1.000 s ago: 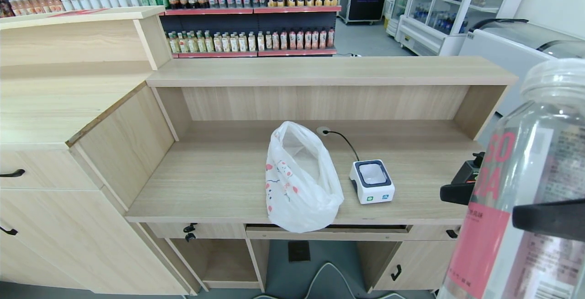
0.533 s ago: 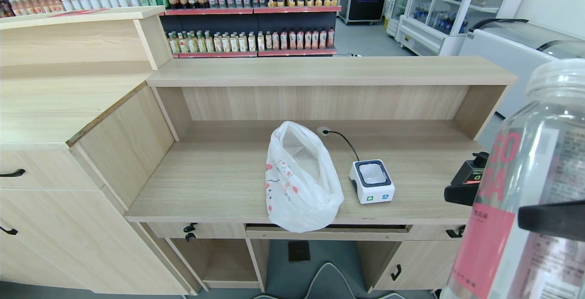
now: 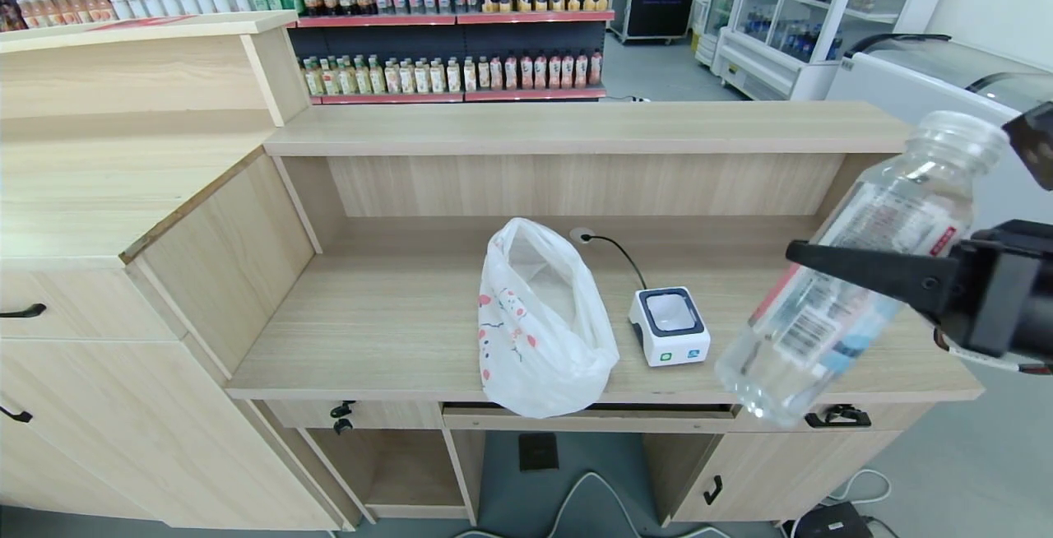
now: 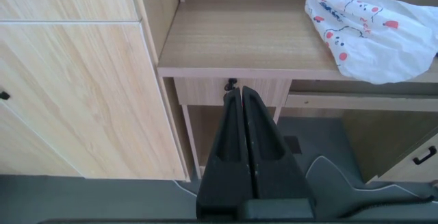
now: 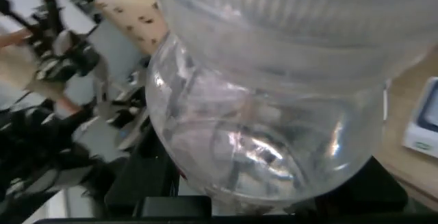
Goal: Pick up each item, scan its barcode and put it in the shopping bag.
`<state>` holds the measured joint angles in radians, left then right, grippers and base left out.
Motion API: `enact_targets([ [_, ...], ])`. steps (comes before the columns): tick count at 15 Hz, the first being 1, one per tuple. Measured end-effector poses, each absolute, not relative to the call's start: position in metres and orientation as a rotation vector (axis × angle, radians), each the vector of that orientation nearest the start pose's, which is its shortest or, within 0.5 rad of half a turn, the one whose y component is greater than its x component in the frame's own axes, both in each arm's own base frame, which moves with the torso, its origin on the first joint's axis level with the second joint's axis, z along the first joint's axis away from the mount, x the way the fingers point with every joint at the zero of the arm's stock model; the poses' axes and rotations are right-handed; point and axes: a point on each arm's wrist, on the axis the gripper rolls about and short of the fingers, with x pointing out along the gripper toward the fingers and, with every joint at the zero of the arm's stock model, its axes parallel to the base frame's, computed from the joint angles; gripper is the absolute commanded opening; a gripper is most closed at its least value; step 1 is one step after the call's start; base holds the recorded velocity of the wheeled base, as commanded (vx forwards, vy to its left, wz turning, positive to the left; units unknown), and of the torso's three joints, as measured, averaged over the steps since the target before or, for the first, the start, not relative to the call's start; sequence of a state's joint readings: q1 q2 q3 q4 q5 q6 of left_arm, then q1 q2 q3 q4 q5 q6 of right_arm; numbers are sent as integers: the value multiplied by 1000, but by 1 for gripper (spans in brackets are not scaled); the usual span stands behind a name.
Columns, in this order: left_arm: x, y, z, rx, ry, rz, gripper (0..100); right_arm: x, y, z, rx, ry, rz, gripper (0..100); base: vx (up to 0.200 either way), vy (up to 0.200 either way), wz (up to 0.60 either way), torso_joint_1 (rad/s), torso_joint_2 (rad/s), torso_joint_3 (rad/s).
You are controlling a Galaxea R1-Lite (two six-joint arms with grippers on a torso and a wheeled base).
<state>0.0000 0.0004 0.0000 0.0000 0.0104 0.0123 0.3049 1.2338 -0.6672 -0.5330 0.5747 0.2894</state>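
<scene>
A clear plastic bottle [image 3: 790,349] with a pink-and-white label hangs tilted above the counter's right end, cap up and to the right, base low and just right of the scanner [image 3: 669,326]. My right gripper [image 3: 860,275] is shut on the bottle's middle. In the right wrist view the bottle [image 5: 274,114] looms close, with the scanner [image 5: 424,125] at the edge. The white shopping bag [image 3: 539,324] stands open at the counter's middle, left of the scanner. My left gripper [image 4: 243,104] is shut and holds nothing, low in front of the counter's left part, with the bag [image 4: 369,29] off to one side.
The wooden counter [image 3: 395,316] has a raised ledge [image 3: 576,127] behind it and a tall cabinet [image 3: 123,192] on the left. A black cable [image 3: 617,252] runs from the scanner to the back. Drink shelves and fridges stand far behind.
The bottle has swung away from the head camera, out over the counter's right end, and tipped from upright to slanted with its base toward the scanner. The left arm is still.
</scene>
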Motion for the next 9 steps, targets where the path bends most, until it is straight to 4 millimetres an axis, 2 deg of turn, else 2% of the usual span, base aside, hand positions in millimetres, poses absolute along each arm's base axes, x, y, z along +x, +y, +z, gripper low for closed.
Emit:
enact_targets([
  [2,-23,0,75,12,0,10,0,200,43,238,136,110,486,0,0,0,0,0,0,0],
  [3,-23,0,75,12,0,10,0,209,31,232,63,89,374,0,0,0,0,0,0,0],
  [4,-23,0,75,12,0,10,0,216,21,230,-14,38,318,0,0,0,0,0,0,0],
  [7,-23,0,75,12,0,10,0,229,-11,211,-387,3,175,0,0,0,0,0,0,0],
  [9,-23,0,75,12,0,10,0,235,-30,201,-542,-34,87,0,0,0,0,0,0,0],
])
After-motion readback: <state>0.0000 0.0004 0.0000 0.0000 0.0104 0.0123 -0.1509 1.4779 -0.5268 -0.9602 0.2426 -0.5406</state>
